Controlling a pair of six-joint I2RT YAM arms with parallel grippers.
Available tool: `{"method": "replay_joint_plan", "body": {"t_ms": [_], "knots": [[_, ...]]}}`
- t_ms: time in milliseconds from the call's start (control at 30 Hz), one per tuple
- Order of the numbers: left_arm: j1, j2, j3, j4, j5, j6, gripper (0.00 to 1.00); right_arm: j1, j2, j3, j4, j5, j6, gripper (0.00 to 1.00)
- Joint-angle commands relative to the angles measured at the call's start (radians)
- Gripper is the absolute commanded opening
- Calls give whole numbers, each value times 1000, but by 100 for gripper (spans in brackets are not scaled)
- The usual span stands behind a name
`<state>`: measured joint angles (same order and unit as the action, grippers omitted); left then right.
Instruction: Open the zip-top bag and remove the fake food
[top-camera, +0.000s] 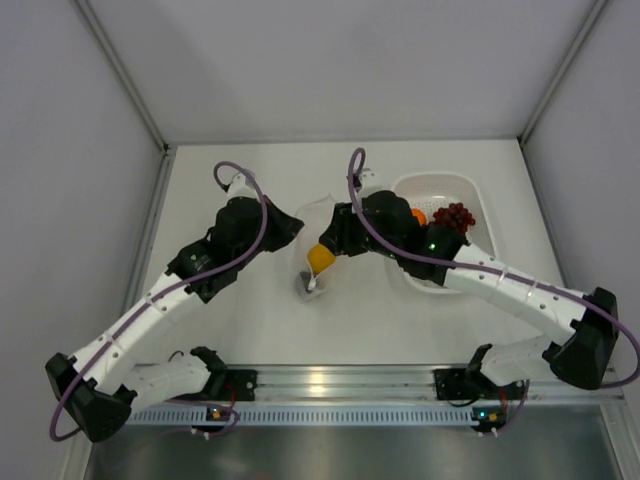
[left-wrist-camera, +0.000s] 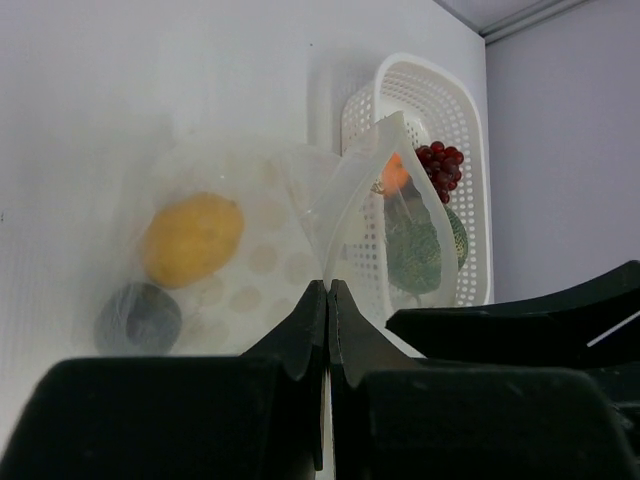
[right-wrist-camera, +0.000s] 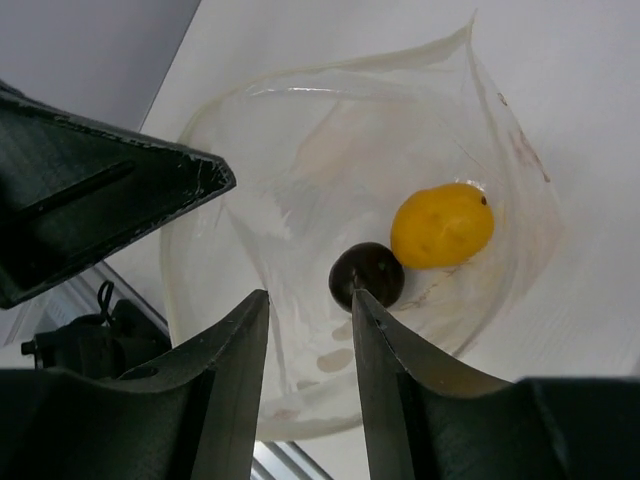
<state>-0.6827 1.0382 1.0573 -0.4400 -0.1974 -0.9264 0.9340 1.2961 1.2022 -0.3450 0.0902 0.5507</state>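
left claw (left-wrist-camera: 327, 300): together, pinching the rim of the clear polka-dot zip-top plastic bag (left-wrist-camera: 265, 215)
right claw (right-wrist-camera: 308, 320): slightly apart at bag mouth; we see nothing gripped
bag: mouth open, bottom on white bench (top-camera: 250, 330), between the 2 arms
in bag: yellow toy lemon (right-wrist-camera: 441, 225), small dark round toy fruit (right-wrist-camera: 367, 275)
white perforated plastic basket (left-wrist-camera: 440, 90): dark red toy grape bunch (left-wrist-camera: 440, 168), toy orange (left-wrist-camera: 396, 172), green toy ball (left-wrist-camera: 415, 250)

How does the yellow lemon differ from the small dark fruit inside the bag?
The lemon is bright yellow, the dark fruit almost black. The lemon is larger and oval; the dark fruit is smaller and round. Both lie inside the open zip-top bag, side by side.
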Motion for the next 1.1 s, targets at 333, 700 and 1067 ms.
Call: {"method": "replay_joint_plan", "body": {"t_ms": [333, 700, 1067], "knots": [[-1, -26, -63, 124, -14, -83, 0, 28, 239, 128, 87, 163, 137, 37], [-2, -56, -154, 176, -53, -160, 0, 32, 434, 43, 265, 212, 310, 38], [-2, -70, -210, 199, -106, -163, 0, 39, 609, 34, 319, 235, 376, 50]]}}
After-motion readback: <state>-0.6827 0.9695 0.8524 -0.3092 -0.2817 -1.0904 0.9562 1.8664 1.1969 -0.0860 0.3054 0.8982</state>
